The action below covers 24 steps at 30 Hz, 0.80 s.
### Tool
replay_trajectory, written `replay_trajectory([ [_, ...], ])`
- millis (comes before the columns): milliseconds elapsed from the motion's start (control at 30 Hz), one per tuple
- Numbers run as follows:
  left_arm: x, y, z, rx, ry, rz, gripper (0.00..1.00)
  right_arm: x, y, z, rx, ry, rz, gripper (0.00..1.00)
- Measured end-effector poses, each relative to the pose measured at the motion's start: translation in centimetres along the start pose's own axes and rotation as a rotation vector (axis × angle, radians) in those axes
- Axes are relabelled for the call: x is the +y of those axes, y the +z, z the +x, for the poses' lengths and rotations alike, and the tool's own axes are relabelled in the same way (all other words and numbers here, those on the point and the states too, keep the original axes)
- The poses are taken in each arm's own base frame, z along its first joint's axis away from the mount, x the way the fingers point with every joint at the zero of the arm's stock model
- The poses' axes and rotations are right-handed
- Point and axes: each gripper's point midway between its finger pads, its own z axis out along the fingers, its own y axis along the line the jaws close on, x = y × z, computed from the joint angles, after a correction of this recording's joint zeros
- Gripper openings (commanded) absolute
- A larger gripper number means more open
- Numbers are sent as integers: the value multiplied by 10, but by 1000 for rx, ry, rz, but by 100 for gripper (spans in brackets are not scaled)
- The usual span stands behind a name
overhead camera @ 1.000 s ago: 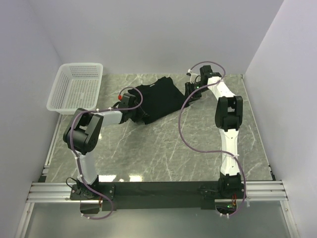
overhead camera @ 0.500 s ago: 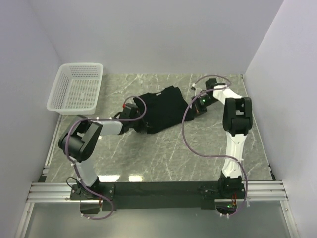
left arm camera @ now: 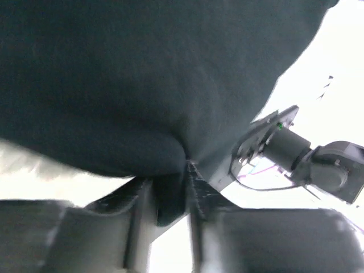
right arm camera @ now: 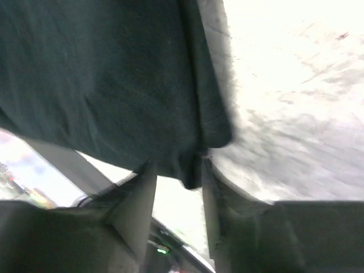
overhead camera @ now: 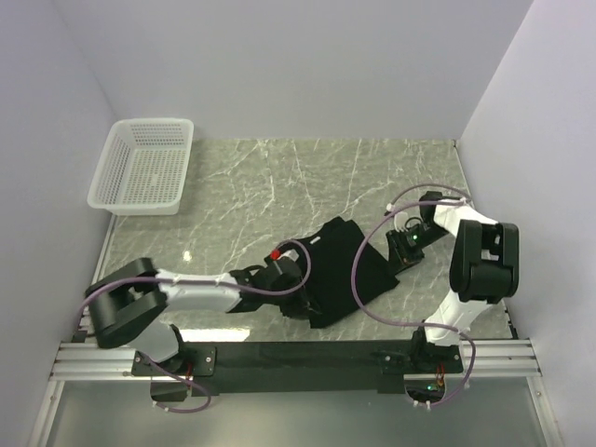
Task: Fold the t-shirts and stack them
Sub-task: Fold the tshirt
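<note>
Your left pincer is clenched on one edge of the black cloth t-shirt; your right pincer grips its opposite edge; the shirt lies folded between them, over the near part of the grey marble bench.

My left gripper tight on a fold of the black t-shirt, right arm beyond on the right.

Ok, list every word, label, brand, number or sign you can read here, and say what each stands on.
No text can be read in any view.
The black t-shirt shows only plain cloth, with no print or tag visible.
The white basket bears no label.
The arms show no legible marking.
</note>
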Motion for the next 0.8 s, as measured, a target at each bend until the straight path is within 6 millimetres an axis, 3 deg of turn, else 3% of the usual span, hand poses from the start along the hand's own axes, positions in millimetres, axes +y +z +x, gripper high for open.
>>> replay_trajectory([
  [100, -2, -22, -1, -40, -11, 0, 59, -1, -14, -5, -18, -75, 26, 62],
  [167, -11, -42, -9, -95, -3, 23, 62, -5, -28, -20, -51, -136, 49, 64],
  [333, -28, -94, -26, -219, 24, 101, 74, -1, -80, -81, -196, -379, 72, 66],
  [433, -27, -115, -39, -296, 21, 137, 75, 10, -91, -111, -234, -516, 16, 66],
  [533, -3, -121, -60, -377, -3, 115, 75, 16, -75, -137, -216, -599, -74, 66],
  [667, 43, -115, -92, -466, -40, 12, 75, 18, -36, -157, -148, -630, -164, 66],
  [800, 57, -111, -112, -507, -32, -32, 74, 27, -13, -167, -105, -650, -186, 66],
])
